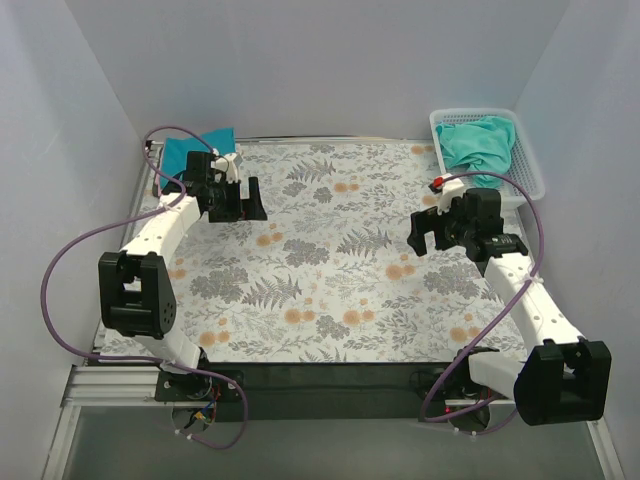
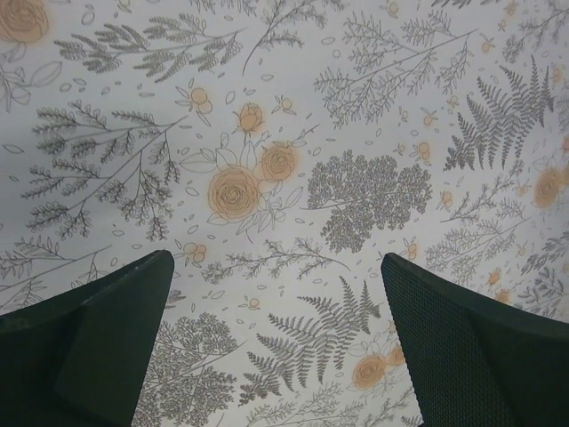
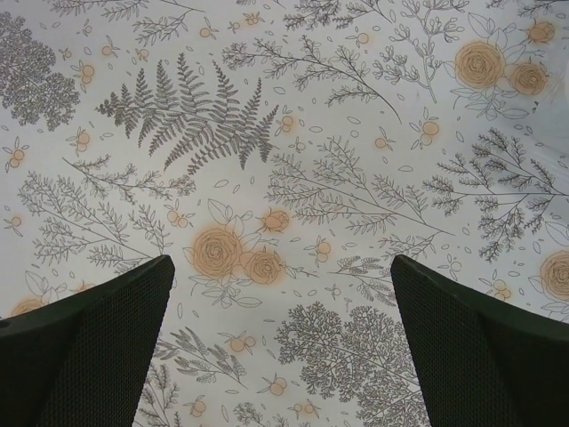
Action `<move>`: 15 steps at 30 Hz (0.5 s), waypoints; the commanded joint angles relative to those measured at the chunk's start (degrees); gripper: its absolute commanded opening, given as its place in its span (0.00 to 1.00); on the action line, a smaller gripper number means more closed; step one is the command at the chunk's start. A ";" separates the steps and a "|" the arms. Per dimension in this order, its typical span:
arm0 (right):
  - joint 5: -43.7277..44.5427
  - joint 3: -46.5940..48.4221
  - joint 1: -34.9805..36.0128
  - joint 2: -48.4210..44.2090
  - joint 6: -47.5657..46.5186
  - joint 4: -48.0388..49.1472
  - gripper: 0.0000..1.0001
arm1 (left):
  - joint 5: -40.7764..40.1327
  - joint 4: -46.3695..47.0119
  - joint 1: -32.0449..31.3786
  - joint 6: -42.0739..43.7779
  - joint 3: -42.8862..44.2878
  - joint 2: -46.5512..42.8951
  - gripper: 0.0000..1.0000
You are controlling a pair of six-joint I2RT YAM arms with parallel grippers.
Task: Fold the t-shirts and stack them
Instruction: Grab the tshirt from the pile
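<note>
A sea-green teal t-shirt (image 1: 480,143) lies crumpled in the white mesh basket (image 1: 532,165) at the back right. A darker teal-blue t-shirt (image 1: 190,148) lies folded at the back left corner, partly hidden by the left arm. The pink t-shirt lies under the teal-blue one, with only an edge showing. My left gripper (image 1: 240,203) is open and empty above the floral cloth just in front of the teal-blue shirt; its view (image 2: 276,347) shows only the cloth. My right gripper (image 1: 428,232) is open and empty over the cloth, in front and left of the basket; its view (image 3: 280,347) shows only the cloth.
A floral-printed cloth (image 1: 330,260) covers the table. White walls close in the left, back and right sides. Purple cables loop beside both arms.
</note>
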 commanded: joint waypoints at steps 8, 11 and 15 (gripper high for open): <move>0.41 14.84 -0.48 7.20 -1.49 1.08 0.98 | 2.33 2.04 0.46 -1.36 10.12 -1.25 0.98; 2.34 22.30 -2.14 12.47 -1.58 2.04 0.98 | 1.63 2.31 0.46 -2.94 13.81 -0.03 0.98; 5.67 32.59 -5.57 23.25 -0.62 3.19 0.98 | 0.05 2.66 0.46 -4.00 16.63 0.77 0.98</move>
